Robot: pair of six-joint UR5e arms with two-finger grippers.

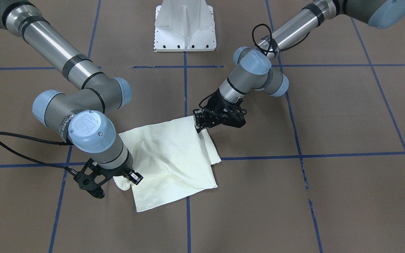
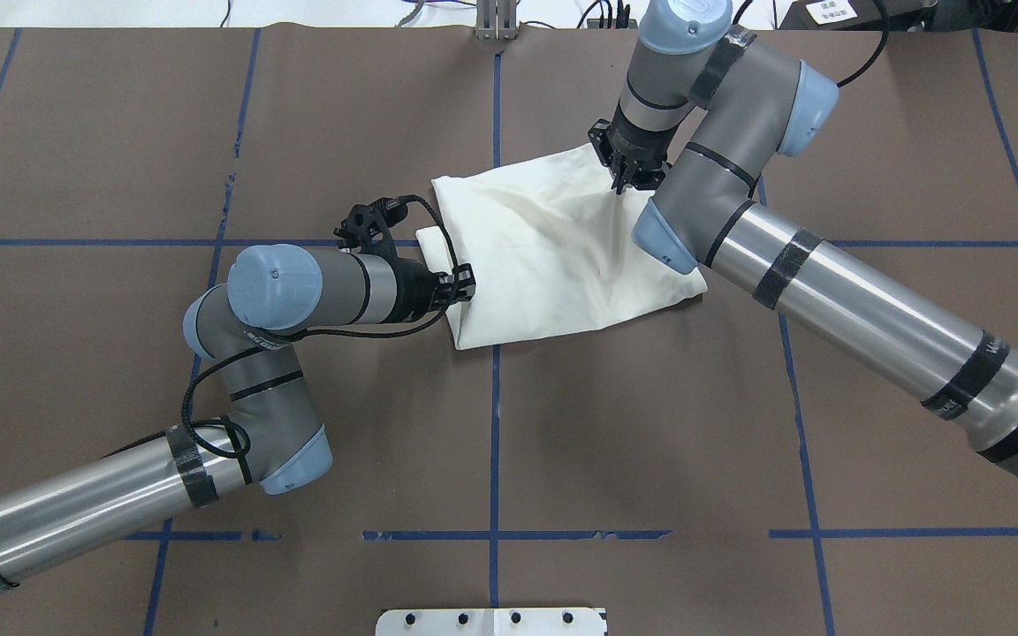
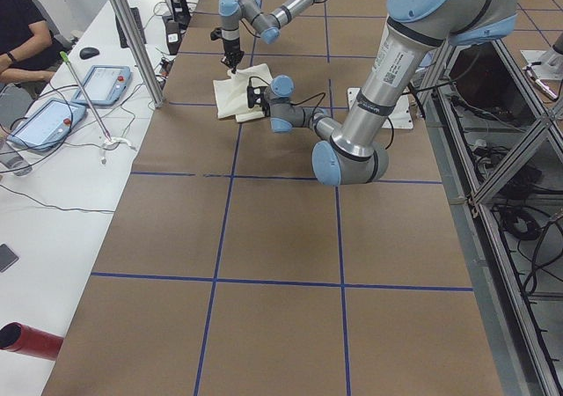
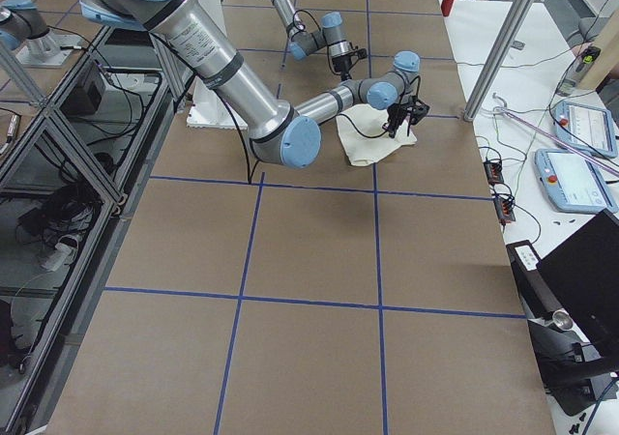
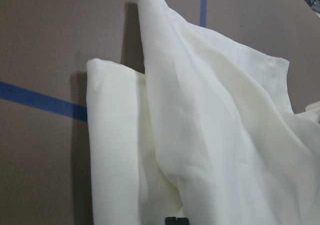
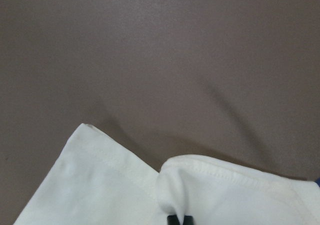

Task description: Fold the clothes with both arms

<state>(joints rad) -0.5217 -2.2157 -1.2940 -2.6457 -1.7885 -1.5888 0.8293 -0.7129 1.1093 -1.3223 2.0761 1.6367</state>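
Gripping the shirt (image 2: 553,256) at its left edge with the left gripper (image 2: 460,287), closed on a raised fold. Lying mid-table (image 2: 650,424) between both grippers, folded to a rough rectangle, plain side up, with a lower layer poking out at left. Pinching the far hem with the right gripper (image 2: 624,181), shut on bunched cloth. Likely to lose either thin pinch if pulled unevenly, or to drag the lower layer askew.

I have open tabletop (image 2: 562,442) toward both ends and at the robot-side middle. Toward the far edge's middle, the shirt (image 2: 553,256) lies hemmed in by the left arm (image 2: 297,291) and right arm (image 2: 827,283). The white base (image 2: 491,621) occupies the robot-side edge.
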